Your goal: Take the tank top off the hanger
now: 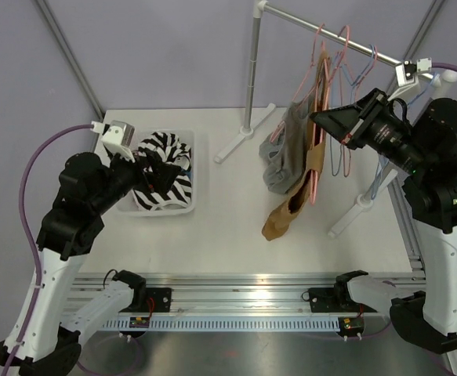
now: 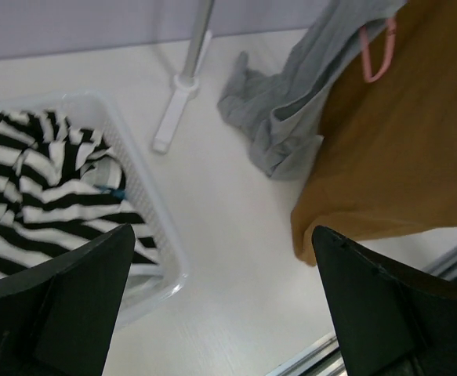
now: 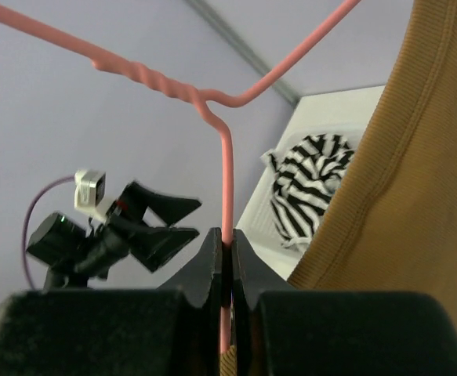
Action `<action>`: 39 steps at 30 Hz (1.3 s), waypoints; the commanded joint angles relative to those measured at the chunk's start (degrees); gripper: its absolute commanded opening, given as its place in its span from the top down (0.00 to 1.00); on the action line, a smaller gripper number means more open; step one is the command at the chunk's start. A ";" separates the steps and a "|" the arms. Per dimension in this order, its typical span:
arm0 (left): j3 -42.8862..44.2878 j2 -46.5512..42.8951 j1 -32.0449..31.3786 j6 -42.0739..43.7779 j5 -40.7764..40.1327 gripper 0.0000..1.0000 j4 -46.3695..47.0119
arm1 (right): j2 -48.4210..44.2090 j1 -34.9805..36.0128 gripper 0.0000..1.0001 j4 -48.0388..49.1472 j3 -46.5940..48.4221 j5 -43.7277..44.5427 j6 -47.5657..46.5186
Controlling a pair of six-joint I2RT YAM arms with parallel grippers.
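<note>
Right gripper (image 3: 226, 240) tight on pink hanger (image 3: 226, 180), tan tank top (image 3: 400, 196) just beside.

Fine-ribbed, matt cloth of the brown tank top (image 3: 416, 196). Smooth, slightly glossy pink coating on the wire hanger (image 3: 225, 180). Soft matt grey garment (image 2: 291, 102). White plastic basket (image 2: 161, 251), perforated, a little translucent. Smooth matt white table (image 2: 236, 235). Satin metal rack pole (image 1: 253, 70).

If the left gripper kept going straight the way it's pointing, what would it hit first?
The left gripper would probably meet the rack's left pole or the wall behind it first; depth is unclear.
</note>
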 commanded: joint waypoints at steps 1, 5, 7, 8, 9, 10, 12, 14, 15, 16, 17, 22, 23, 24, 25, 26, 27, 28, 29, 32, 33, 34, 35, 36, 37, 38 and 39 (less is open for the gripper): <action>5.78 1.39 -2.20 -1.64 10.23 0.01 10.07 | 0.23 0.33 1.00 4.03 6.07 -14.96 -0.66; 8.17 2.71 -5.54 -1.65 10.77 0.01 16.92 | 1.64 0.33 1.00 7.89 7.76 -26.04 4.77; 8.35 2.89 -7.03 -1.56 10.07 0.01 21.32 | 2.00 0.33 1.00 10.87 6.19 -30.53 6.46; 8.52 3.15 -7.48 -1.73 9.19 0.01 22.46 | 1.91 0.33 1.00 11.49 5.22 -31.15 7.08; 8.78 3.94 -7.74 -1.65 8.57 0.01 24.21 | 1.82 0.42 1.00 11.85 3.38 -31.68 7.08; 9.13 4.64 -8.27 -1.47 8.13 0.01 24.67 | 1.73 0.42 1.00 11.94 2.41 -31.86 6.56; 10.19 6.74 -8.88 -0.86 7.34 0.01 26.16 | 1.56 0.33 1.00 13.16 -0.74 -33.25 6.82; 10.89 8.07 -10.20 0.63 5.77 0.01 26.95 | 1.47 0.33 1.00 14.83 -2.60 -34.49 8.13; 11.68 9.73 -10.64 1.16 3.23 0.01 27.48 | 1.47 0.42 1.00 15.71 -3.92 -35.02 8.40; 12.12 10.53 -11.34 2.38 2.34 0.01 27.57 | 1.56 0.42 1.00 15.80 -4.45 -35.54 8.40; 12.47 11.50 -11.61 2.92 1.89 0.01 27.83 | 1.56 0.59 1.00 15.98 -4.98 -36.16 8.31; 13.00 15.80 -13.36 4.68 3.47 0.01 31.44 | 1.30 1.91 1.00 14.66 -7.53 -38.27 6.38; 13.09 17.12 -13.89 5.03 3.64 0.01 31.70 | 1.21 2.17 1.00 14.66 -7.97 -38.80 6.29; 13.09 17.91 -14.42 5.47 3.64 0.01 32.40 | 1.21 2.87 1.00 14.14 -8.32 -39.41 5.86; 13.44 18.53 -15.38 6.17 3.73 0.01 32.49 | 1.29 3.23 1.00 13.18 -8.15 -39.24 4.11; 13.71 20.02 -15.91 6.52 3.56 0.01 32.67 | 1.29 3.49 1.00 11.25 -8.06 -39.07 3.31; 13.88 20.55 -16.70 6.70 3.21 0.01 33.28 | 1.29 4.28 1.00 10.89 -8.23 -38.98 2.78; 13.97 21.08 -16.88 6.62 3.38 0.01 33.72 | 1.12 4.55 1.00 10.53 -8.50 -38.80 1.91; 13.97 22.04 -16.97 6.53 3.56 0.01 34.59 | 1.03 4.90 1.00 10.53 -8.93 -38.63 1.81; 15.02 23.80 -17.41 6.44 3.30 0.01 34.43 | 0.15 5.43 1.00 10.71 -10.61 -38.98 1.20; 15.20 24.85 -17.41 6.53 2.42 0.04 34.08 | -0.37 5.52 1.00 10.62 -11.13 -38.98 1.11; 15.46 25.30 -17.50 7.05 1.98 0.08 33.90 | -0.64 5.60 1.00 10.62 -11.40 -39.06 0.76; 15.90 25.74 -17.50 7.32 1.28 0.12 33.12 | -0.90 5.61 1.00 10.53 -11.57 -39.06 0.67; 16.17 26.53 -17.59 7.75 -0.21 0.21 32.85 | -1.43 5.69 1.00 10.36 -11.84 -38.98 0.32; 16.34 26.80 -17.50 8.19 -0.74 0.26 32.50 | -1.60 5.69 1.00 10.09 -12.01 -39.06 0.05; 16.69 27.06 -17.59 8.46 -1.71 0.31 31.71 | -1.87 5.69 1.00 9.48 -12.19 -38.46 -0.38; 16.70 27.32 -17.59 8.98 -2.41 0.39 31.44 | -2.13 5.69 1.00 8.61 -12.02 -37.84 -1.95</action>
